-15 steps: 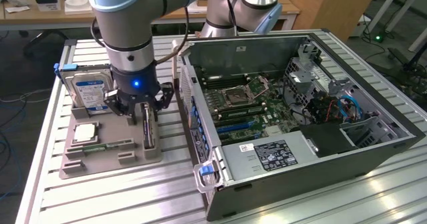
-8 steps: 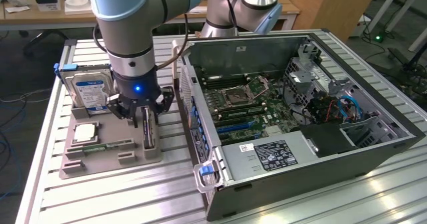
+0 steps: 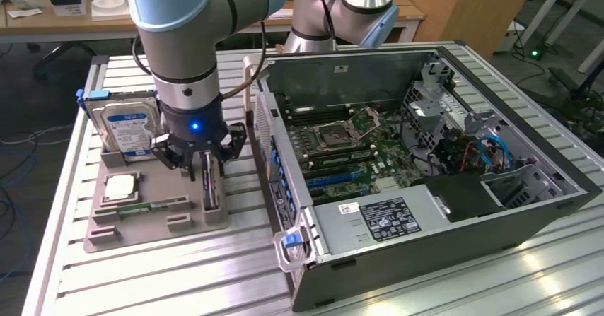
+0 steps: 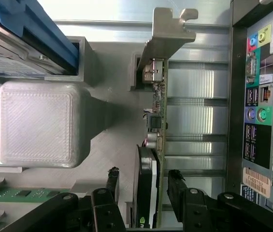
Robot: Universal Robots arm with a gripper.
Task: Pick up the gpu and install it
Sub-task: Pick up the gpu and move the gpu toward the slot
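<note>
The gpu [image 3: 209, 189] stands on edge in a slot of the grey holder tray [image 3: 141, 227], beside the open computer case [image 3: 425, 167]. In the wrist view the gpu [image 4: 151, 145] is edge-on: a thin dark card with a black fan housing near the gripper and a pale metal bracket [image 4: 167, 34] at the far end. My gripper [image 3: 200, 162] hangs straight over the card. The gripper [image 4: 143, 182] is open, one fingertip [image 4: 112, 180] on each side of the card with a gap at both sides. Nothing is held.
On the same tray stand a silver hard drive [image 3: 127, 129] with a blue-white label, a square processor [image 3: 120, 187] and a green memory stick [image 3: 151, 206]. The case's rear panel with ports [image 4: 259, 106] is close beside the card. The case lies open with its motherboard [image 3: 354, 150] exposed.
</note>
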